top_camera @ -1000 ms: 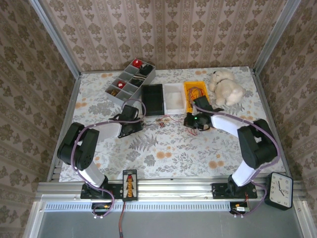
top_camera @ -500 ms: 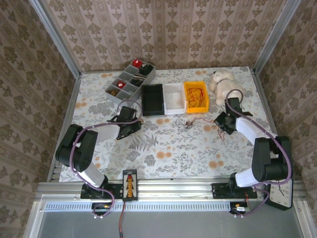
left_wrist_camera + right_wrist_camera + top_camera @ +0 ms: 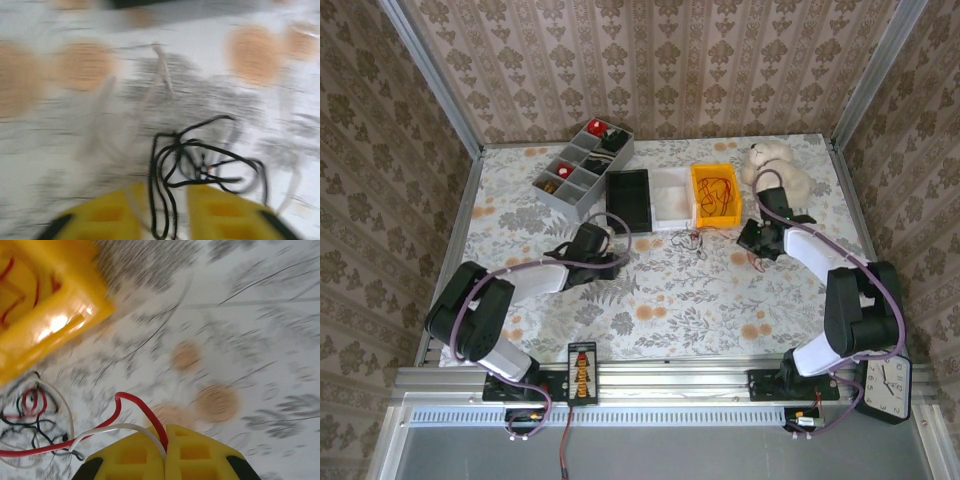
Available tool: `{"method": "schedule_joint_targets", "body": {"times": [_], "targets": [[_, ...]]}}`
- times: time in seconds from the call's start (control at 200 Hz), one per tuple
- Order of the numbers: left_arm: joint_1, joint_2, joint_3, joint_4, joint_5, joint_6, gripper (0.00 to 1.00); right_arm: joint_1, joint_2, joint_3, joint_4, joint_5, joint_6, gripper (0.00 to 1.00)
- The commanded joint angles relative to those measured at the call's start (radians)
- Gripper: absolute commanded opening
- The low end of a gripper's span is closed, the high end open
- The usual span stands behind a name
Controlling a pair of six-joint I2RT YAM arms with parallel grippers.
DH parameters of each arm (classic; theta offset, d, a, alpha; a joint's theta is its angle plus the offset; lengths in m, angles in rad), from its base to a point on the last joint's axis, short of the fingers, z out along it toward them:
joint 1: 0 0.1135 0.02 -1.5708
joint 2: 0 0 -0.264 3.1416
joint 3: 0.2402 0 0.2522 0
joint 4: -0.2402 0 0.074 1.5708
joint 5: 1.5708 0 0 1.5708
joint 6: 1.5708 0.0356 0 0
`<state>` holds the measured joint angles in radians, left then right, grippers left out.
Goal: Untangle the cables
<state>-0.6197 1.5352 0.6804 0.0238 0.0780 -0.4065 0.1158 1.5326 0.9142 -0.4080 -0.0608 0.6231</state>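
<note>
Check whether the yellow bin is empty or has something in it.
Not empty. Loops of red cable lie inside the yellow bin; the right wrist view also shows red strands within its walls.

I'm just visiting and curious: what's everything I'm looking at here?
bins: three in a row, black bin, white bin, yellow bin
cable tangle: one, red, black, whitish, in front of the bins
red cable: one, inside yellow bin
divided tray: one, grey, back left
teddy bear: one, cream, back right
clock: one, black, near right corner
left end effector: one, yellow, open around black cable
right end effector: one, yellow, shut on red and white cables
</note>
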Motion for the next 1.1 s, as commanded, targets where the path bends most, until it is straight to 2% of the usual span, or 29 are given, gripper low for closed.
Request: {"method": "schedule_joint_targets", "body": {"times": [0.0,0.08,0.24,0.385,0.555,0.79,0.84,0.9,1.03,1.095], "targets": [[-0.061,-0.02,0.041,0.087,0.159,0.165,0.43,0.051,0.04,0.024,0.023,-0.044,-0.023,0.01],[-0.101,0.03,0.111,0.087,0.21,0.198,0.49,0.064,0.072,0.029,0.039,-0.073,0.013,0.01],[-0.159,0.172,0.264,0.08,0.23,0.244,0.5,0.067,0.103,0.04,0.063,-0.127,0.04,0.01],[-0.163,0.277,0.353,0.141,0.277,0.236,0.5,0.066,0.1,0.049,0.064,-0.154,0.024,0.01],[-0.172,0.399,0.49,0.108,0.285,0.234,0.5,0.07,0.091,0.033,0.07,-0.18,0.017,0.02],[-0.179,0.506,0.577,0.097,0.317,0.211,0.48,0.07,0.078,-0.005,0.097,-0.196,0.029,0.02],[-0.183,0.523,0.586,0.093,0.289,0.206,0.45,0.07,0.077,-0.007,0.101,-0.198,0.03,0.02],[-0.189,0.543,0.604,0.072,0.234,0.199,0.34,0.071,0.074,-0.009,0.107,-0.203,0.032,0.02],[-0.202,0.561,0.595,0.08,0.07,0.174,0.0,0.07,0.074,-0.003,0.098,-0.196,0.038,0.02],[-0.192,0.548,0.564,0.095,0.013,0.14,0.0,0.066,0.071,0.001,0.073,-0.162,0.048,0.02]]}}
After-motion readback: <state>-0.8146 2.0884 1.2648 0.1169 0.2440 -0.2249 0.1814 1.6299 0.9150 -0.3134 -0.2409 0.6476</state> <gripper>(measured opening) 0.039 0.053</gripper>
